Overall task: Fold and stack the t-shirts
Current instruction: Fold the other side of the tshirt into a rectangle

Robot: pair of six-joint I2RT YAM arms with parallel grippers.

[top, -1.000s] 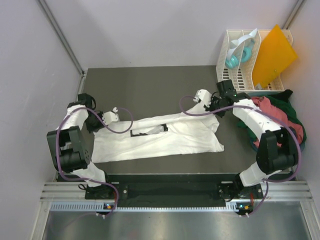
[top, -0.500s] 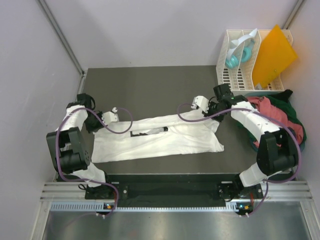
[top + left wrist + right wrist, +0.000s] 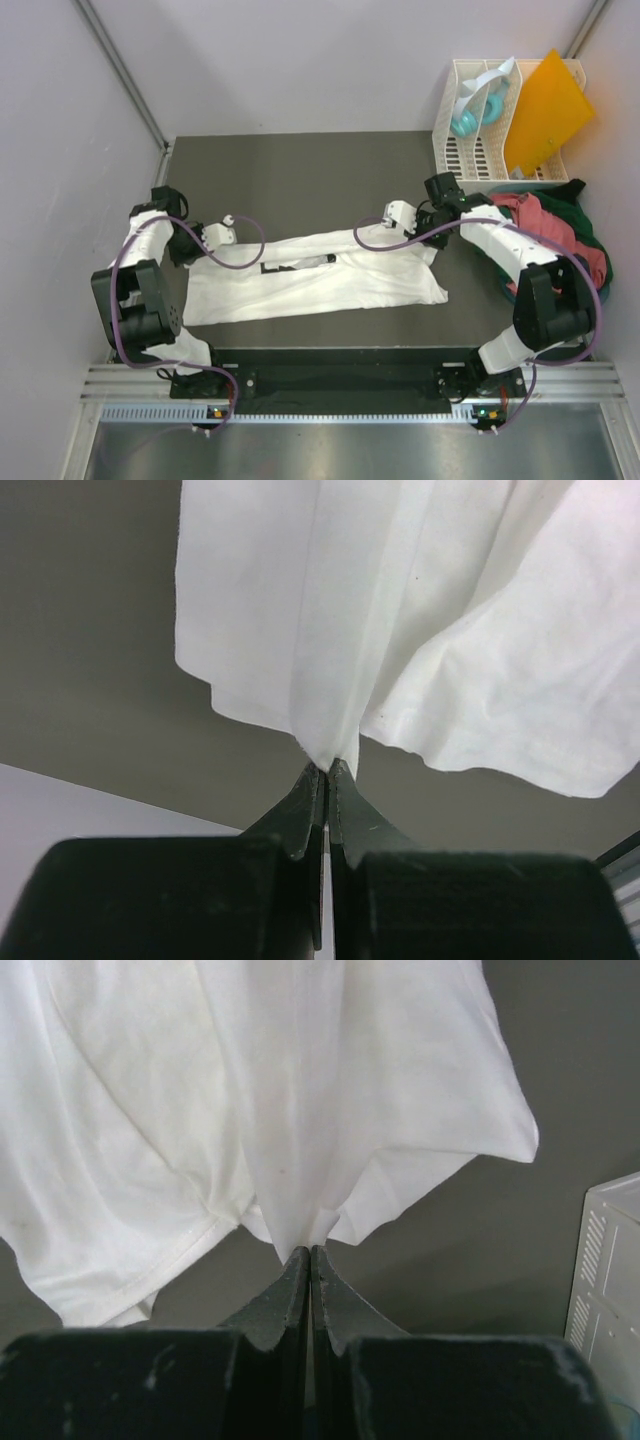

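Observation:
The large white t-shirt [image 3: 330, 280] lies stretched left to right across the dark table. My left gripper [image 3: 208, 245] is shut on its far left edge, and the left wrist view shows the jaws pinching a point of white cloth [image 3: 327, 750]. My right gripper [image 3: 412, 228] is shut on the far right edge, and the right wrist view shows the cloth [image 3: 300, 1220] gathered between the closed jaws. The cloth hangs in folds from both grips. A salmon-red t-shirt [image 3: 535, 222] and a dark green t-shirt [image 3: 585, 228] lie crumpled together at the right side of the table.
A white slatted rack [image 3: 470, 150] stands at the back right and holds a stiff orange sheet [image 3: 548, 110] and a teal object [image 3: 468, 120]. Grey walls close in the table on the left, back and right. A metal rail [image 3: 340, 385] runs along the near edge.
My right gripper has moved nearer and slightly left with the white shirt's edge, bringing that edge lower over the shirt. The left gripper has barely moved.

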